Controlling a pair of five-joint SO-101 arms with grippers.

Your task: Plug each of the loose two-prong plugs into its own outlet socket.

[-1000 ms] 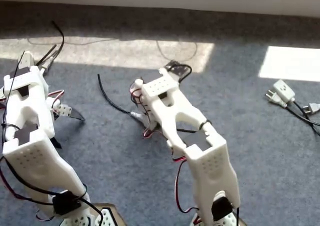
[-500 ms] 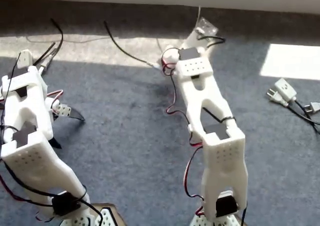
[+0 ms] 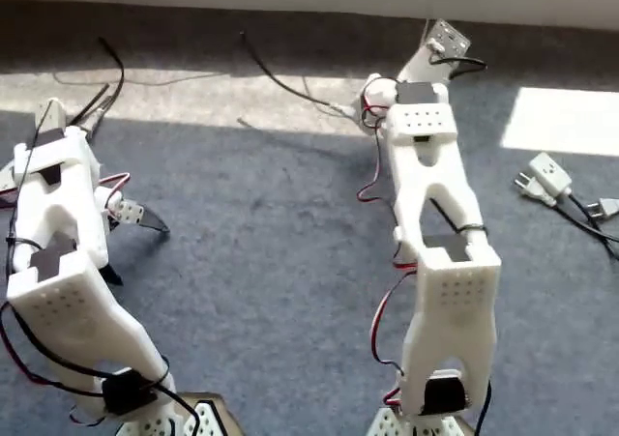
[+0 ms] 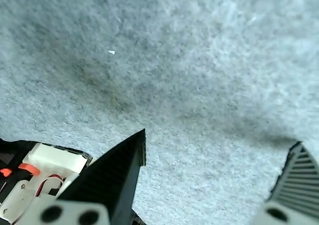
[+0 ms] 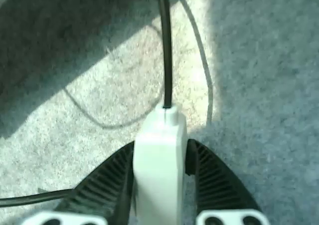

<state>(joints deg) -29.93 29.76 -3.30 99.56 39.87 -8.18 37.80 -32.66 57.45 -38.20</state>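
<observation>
High view carpet: grey carpet covers the whole floor, with a sunlit patch across the back and a brighter one at the right.
Right arm: the white right arm stretches straight out toward the back wall, wrist near the shadowed strip along that wall.
Left arm: the white left arm sits folded up at the left side, well apart from the other arm.
Left gripper: the left gripper is released, black fingers spread wide with nothing but bare carpet between them. In the high view it sits low beside its arm, close to the carpet.
Right gripper: the right gripper is clenched on a white cord-end block, one ribbed black finger pressed against each side. Can't tell if that block is a plug or a socket, since the business end faces away.
Black cord: the black cord comes out of the far end of the block and runs away over the sunlit carpet. In the high view it is mostly hidden by the arm.
Outlet socket: a white outlet socket lies on the carpet at the right edge, just beside the bright patch, well apart from both grippers.
Two-prong plug: a white two-prong plug lies right against that socket, not plugged in.
Second plug: a second plug lies near them at the very edge, its dark lead running out of view.
</observation>
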